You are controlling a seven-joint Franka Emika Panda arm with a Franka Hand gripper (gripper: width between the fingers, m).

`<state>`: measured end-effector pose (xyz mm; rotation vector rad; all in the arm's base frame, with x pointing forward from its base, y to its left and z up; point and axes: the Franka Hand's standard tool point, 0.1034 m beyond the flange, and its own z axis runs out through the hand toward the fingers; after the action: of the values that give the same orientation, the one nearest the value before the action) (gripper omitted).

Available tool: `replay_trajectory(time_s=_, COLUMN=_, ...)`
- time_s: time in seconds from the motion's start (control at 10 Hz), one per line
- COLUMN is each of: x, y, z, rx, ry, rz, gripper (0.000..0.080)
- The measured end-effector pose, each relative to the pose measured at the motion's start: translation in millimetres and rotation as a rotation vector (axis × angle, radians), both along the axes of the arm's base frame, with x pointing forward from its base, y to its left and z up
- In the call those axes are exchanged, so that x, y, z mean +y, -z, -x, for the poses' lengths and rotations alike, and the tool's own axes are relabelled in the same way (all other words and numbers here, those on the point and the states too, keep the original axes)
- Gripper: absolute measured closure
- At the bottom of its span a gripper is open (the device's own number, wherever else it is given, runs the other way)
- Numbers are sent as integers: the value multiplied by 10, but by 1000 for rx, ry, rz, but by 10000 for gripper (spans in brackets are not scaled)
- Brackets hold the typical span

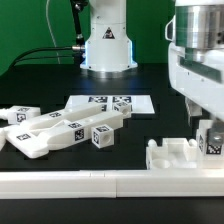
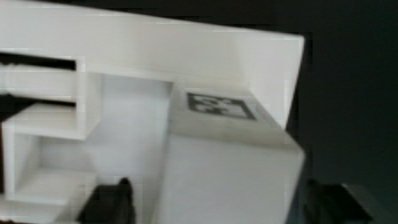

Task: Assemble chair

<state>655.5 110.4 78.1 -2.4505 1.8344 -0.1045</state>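
Note:
In the exterior view my gripper (image 1: 205,130) hangs at the right, opening around a chunky white chair part (image 1: 211,140) with a marker tag. That part stands upright against the right end of the slotted seat block (image 1: 172,155). In the wrist view the gripper (image 2: 217,203) has its dark fingers (image 2: 111,200) on both sides of the tagged white part (image 2: 214,150), and the seat block (image 2: 50,125) lies right beside it. Several more white chair parts (image 1: 60,130) with tags lie loose at the exterior view's left.
The marker board (image 1: 110,104) lies flat behind the loose parts. The long plain white border rail (image 1: 90,183) runs along the table's front edge, just before the seat block. The robot's base (image 1: 107,42) stands at the back, with cables to its left.

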Motion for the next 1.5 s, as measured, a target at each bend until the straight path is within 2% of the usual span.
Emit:
replay_trajectory(time_s=0.1, x=56, y=-16, z=-7, rx=-17, ry=-225, rz=19, gripper=183)
replay_trajectory(time_s=0.4, x=27, y=-9, z=-8, rx=-19, ry=-419, rz=47, gripper=156)
replay_trajectory(time_s=0.5, x=34, y=-7, z=-6, rx=-18, ry=-552, rz=78, gripper=151)
replay_trajectory(time_s=0.7, x=124, y=15, z=-25, rx=-40, ry=-963, rz=177, gripper=150)
replay_trajectory(time_s=0.8, x=115, y=34, z=-20, rx=-37, ry=-1035, rz=181, gripper=150)
replay_trajectory(time_s=0.9, x=118, y=32, z=-20, rx=-38, ry=-979, rz=175, gripper=170)
replay_trajectory(time_s=1.0, x=113, y=35, z=-19, rx=-37, ry=-983, rz=177, gripper=356)
replay_trajectory(time_s=1.1, x=110, y=36, z=-19, rx=-37, ry=-975, rz=176, gripper=356)
replay_trajectory(time_s=1.2, x=95, y=38, z=-17, rx=-36, ry=-897, rz=167, gripper=505)
replay_trajectory(time_s=1.5, x=63, y=50, z=2, rx=-23, ry=-545, rz=124, gripper=511)
